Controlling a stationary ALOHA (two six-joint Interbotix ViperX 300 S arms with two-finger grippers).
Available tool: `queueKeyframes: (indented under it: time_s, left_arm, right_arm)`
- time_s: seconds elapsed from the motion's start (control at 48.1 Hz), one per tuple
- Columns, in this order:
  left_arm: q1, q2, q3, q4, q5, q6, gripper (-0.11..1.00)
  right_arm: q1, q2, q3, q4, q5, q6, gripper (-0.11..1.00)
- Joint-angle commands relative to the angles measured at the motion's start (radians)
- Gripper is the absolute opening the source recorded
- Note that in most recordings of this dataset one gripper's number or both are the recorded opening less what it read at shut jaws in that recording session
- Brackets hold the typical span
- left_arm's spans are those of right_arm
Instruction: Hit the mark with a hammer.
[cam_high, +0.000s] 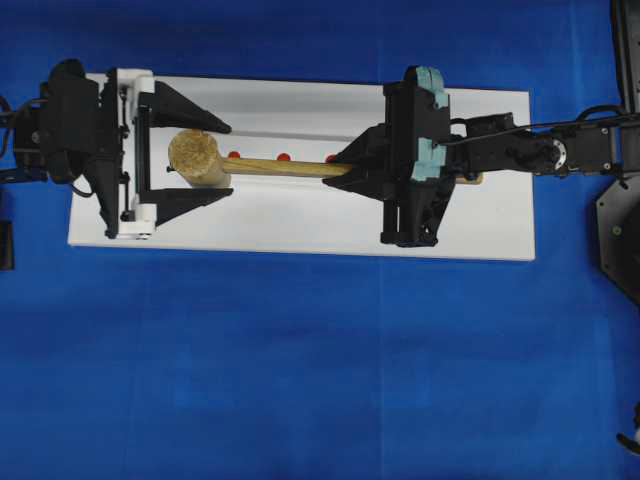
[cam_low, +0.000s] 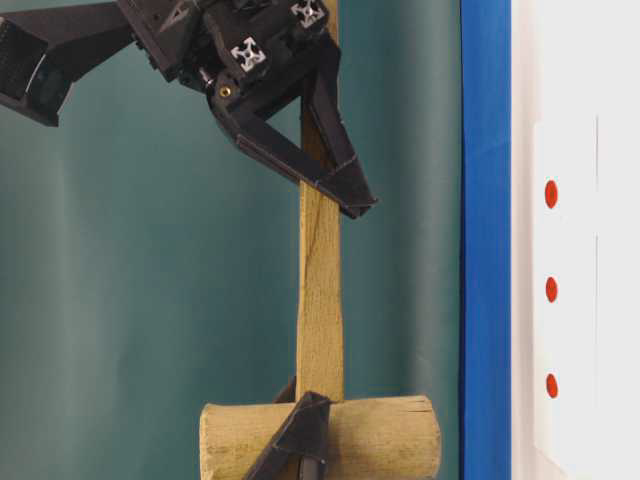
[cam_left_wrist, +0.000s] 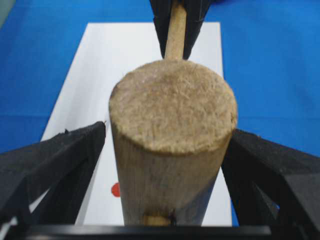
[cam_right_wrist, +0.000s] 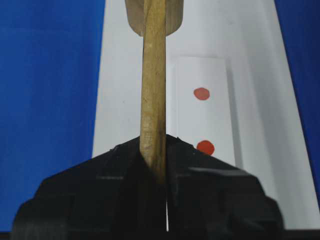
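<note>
Wooden and pale, the hammer (cam_high: 245, 163) hangs above the raised white block (cam_right_wrist: 202, 115) with its long axis running along the row of red dots (cam_high: 283, 157): the thick head sits toward the left end of the white board (cam_high: 300, 225), the flat handle stretching rightward. The right gripper (cam_high: 352, 168) is clenched on the handle well back from the head, as its own wrist view shows, with the jaws pinching the flat wood. Which dot is the mark cannot be told apart by size here; from overhead the head lies just left of, and perhaps over, the leftmost visible dot, while the table-level view shows it held clear of the board's surface. The left gripper (cam_high: 195, 156) stands released, its fingers (cam_left_wrist: 55, 155) spread wide on either side of the head without clear contact. Judged from this, the strike depends on the right arm swinging the head down onto the dot line, with the left fingers possibly in the way.
</note>
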Motion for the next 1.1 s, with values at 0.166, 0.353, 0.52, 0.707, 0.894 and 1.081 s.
queueKeyframes:
  time_s: [0.166, 0.353, 0.52, 0.707, 0.894, 1.081]
  left_arm:
    - [-0.003, -0.003, -0.025, -0.002, -0.002, -0.002, 0.90]
    - [-0.021, 0.009, -0.037, -0.002, 0.029, 0.000, 0.50]
    - [-0.028, 0.017, -0.048, -0.002, 0.069, -0.002, 0.45]
    - [-0.032, 0.017, -0.049, -0.002, 0.074, -0.002, 0.45]
    - [-0.032, 0.018, -0.049, -0.003, 0.087, -0.003, 0.45]
    - [-0.031, 0.018, -0.051, -0.003, 0.089, -0.018, 0.45]
  right_arm:
    - [0.002, -0.011, -0.034, -0.011, -0.003, -0.003, 0.02]
    - [0.002, -0.011, -0.035, -0.014, -0.003, -0.003, 0.02]
    - [0.002, -0.011, -0.037, -0.014, -0.003, -0.003, 0.02]
    - [0.002, -0.011, -0.040, -0.020, -0.003, -0.003, 0.02]
    - [0.002, -0.011, -0.040, -0.020, -0.008, -0.005, 0.02]
    - [0.002, -0.011, -0.040, -0.020, -0.006, -0.002, 0.10]
